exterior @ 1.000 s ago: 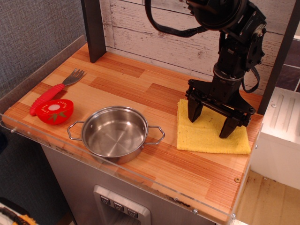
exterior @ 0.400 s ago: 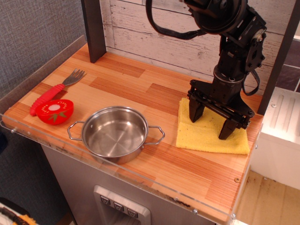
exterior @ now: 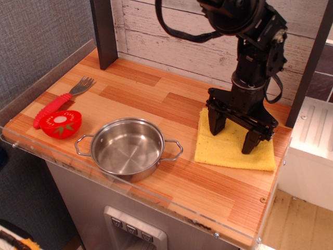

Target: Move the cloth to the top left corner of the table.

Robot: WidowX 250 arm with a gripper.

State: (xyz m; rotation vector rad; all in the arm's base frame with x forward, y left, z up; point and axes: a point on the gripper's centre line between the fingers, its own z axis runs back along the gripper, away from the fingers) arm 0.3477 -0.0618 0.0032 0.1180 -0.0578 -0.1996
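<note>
Cloth [exterior: 229, 151] lies flat at the right end of the worktop [exterior: 156, 99], near the right rim, a little forward of the back wall. Bright yellow, roughly square, slightly skewed to the plank lines. No fold or raised edge visible to catch.

Hand [exterior: 233, 133] hangs directly over the cloth, pointing down, fingers spread wide and holding nothing. One fingertip sits over the cloth's back-left part, the other over its right-centre. Tips are down on the fabric.

Key relation: cloth is straight below the hand, so no sideways reach is needed; the fingertips are already down on it, sliding it along. The line between the two fingers runs diagonally across the cloth, from back-left to front-right.

Goal corner is far off: back-left of the worktop, by the dark upright post [exterior: 104, 31]. Cloth is well apart from it, at the opposite end.

Judgement: task barely begun, grasp not yet made. A diagonal drag or carry toward that corner should pass behind the steel pot [exterior: 128, 147]. Fork [exterior: 60, 100] and red tomato toy [exterior: 61, 123] lie at the left front, clear of that likely path.

Risk: thin flat fabric may slip from the pinch.
</note>
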